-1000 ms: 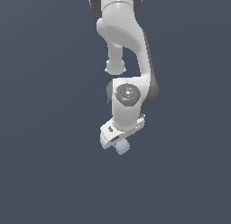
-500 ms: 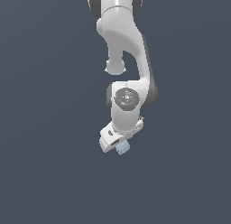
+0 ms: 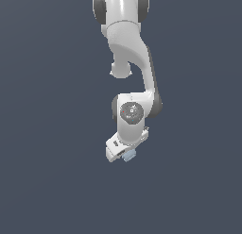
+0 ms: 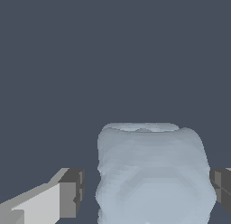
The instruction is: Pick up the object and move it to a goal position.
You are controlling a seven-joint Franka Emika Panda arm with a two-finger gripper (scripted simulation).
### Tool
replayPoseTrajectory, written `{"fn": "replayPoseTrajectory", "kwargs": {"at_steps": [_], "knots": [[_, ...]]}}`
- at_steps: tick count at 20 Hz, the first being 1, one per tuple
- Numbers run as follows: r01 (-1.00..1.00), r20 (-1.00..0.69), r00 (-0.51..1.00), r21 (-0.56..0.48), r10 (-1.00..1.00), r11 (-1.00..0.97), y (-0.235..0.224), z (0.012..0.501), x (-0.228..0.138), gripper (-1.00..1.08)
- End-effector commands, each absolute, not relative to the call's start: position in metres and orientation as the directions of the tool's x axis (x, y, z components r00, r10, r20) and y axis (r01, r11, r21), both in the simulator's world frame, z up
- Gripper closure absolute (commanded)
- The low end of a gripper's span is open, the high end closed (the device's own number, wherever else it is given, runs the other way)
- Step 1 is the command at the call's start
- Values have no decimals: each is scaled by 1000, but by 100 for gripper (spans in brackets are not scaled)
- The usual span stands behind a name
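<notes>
The object, a small pale blue-grey cube, shows just under the white hand in the exterior view. In the wrist view the cube fills the space between my two dark fingertips. The gripper straddles it: a thin strip of background shows between one fingertip and the cube, and the other fingertip is almost at the cube's side. The jaws stand open around the cube. In the exterior view the gripper is mostly hidden by the hand.
The white arm hangs down from the top of the exterior view. Everything around it is a uniform dark grey-blue background with no other objects or edges showing.
The wrist joint and hand have come down a little toward the cube. The cube has stayed almost where it was.
</notes>
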State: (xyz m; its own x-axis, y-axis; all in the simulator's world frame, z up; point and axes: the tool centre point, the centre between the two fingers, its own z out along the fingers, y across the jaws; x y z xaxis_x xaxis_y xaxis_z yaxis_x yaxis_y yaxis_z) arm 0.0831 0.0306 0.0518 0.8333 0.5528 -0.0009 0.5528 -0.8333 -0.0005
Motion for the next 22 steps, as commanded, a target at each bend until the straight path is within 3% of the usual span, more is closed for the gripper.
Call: {"fn": "replayPoseTrajectory", "kwargs": {"at_steps": [1, 6, 7, 22], "knots": [[553, 0, 833, 0, 553, -833, 31, 42, 83, -92], [553, 0, 833, 0, 553, -833, 31, 41, 85, -92], [553, 0, 833, 0, 553, -833, 31, 41, 85, 108], [553, 0, 833, 0, 553, -833, 28, 42, 82, 108]]}}
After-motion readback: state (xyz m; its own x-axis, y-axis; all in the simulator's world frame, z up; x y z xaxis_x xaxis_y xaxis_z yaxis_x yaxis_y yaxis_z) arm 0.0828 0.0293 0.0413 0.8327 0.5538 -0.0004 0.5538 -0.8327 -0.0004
